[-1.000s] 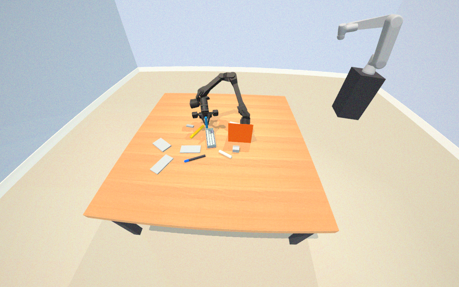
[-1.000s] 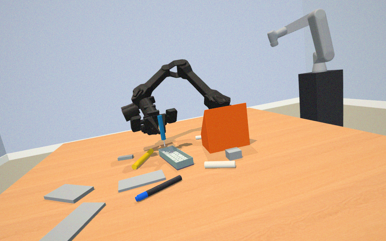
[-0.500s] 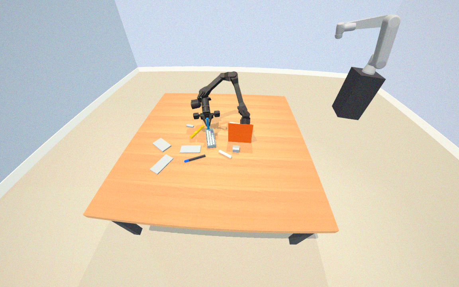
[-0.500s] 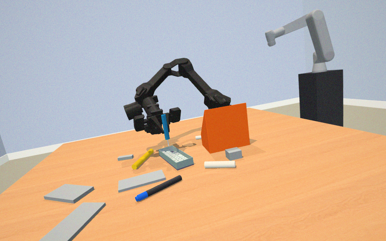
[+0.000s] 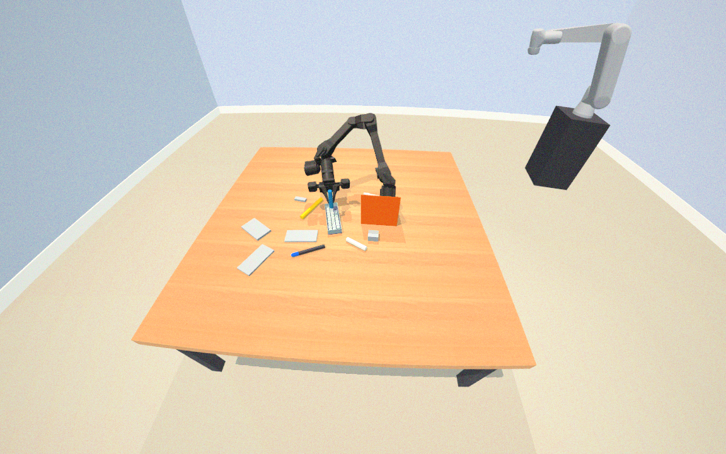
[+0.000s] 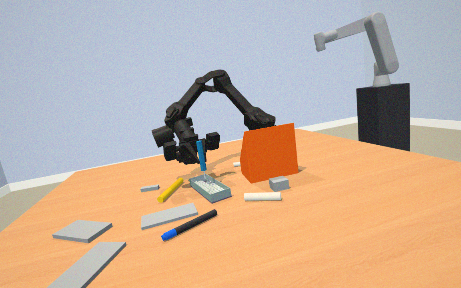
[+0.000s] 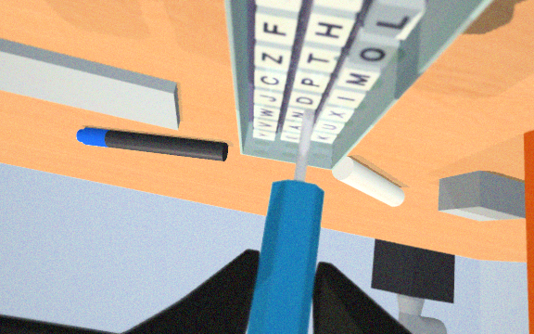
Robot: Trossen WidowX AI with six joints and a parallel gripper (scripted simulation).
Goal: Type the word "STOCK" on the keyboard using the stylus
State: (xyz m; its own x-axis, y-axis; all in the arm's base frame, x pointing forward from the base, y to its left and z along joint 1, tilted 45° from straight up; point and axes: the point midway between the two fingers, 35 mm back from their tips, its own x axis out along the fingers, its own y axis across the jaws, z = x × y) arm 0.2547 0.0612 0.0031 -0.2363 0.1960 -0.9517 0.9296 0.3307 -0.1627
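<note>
My gripper (image 5: pixel 329 190) (image 6: pixel 193 154) (image 7: pixel 286 269) is shut on the blue stylus (image 5: pixel 330 197) (image 6: pixel 200 154) (image 7: pixel 289 250), which stands nearly upright with its thin grey tip down. The small grey-green keyboard (image 5: pixel 333 219) (image 6: pixel 211 188) (image 7: pixel 323 70) lies on the table in front of the arm. The tip (image 7: pixel 305 139) hangs over the middle row of keys, near the end closest to the arm; I cannot tell if it touches a key. Keys marked T, H, O, L, C, Z, F show in the wrist view.
A yellow cylinder (image 5: pixel 311 207) (image 6: pixel 169 189) lies left of the keyboard. A black marker with a blue cap (image 5: pixel 307 250) (image 6: pixel 189 225) (image 7: pixel 153 144), a white cylinder (image 5: pixel 356 243) (image 6: pixel 262 196) (image 7: pixel 368 181), grey slabs (image 6: pixel 169 215) and a small grey block (image 6: pixel 278 183) lie around. An orange wedge (image 5: pixel 380 210) (image 6: pixel 269 152) stands to the right.
</note>
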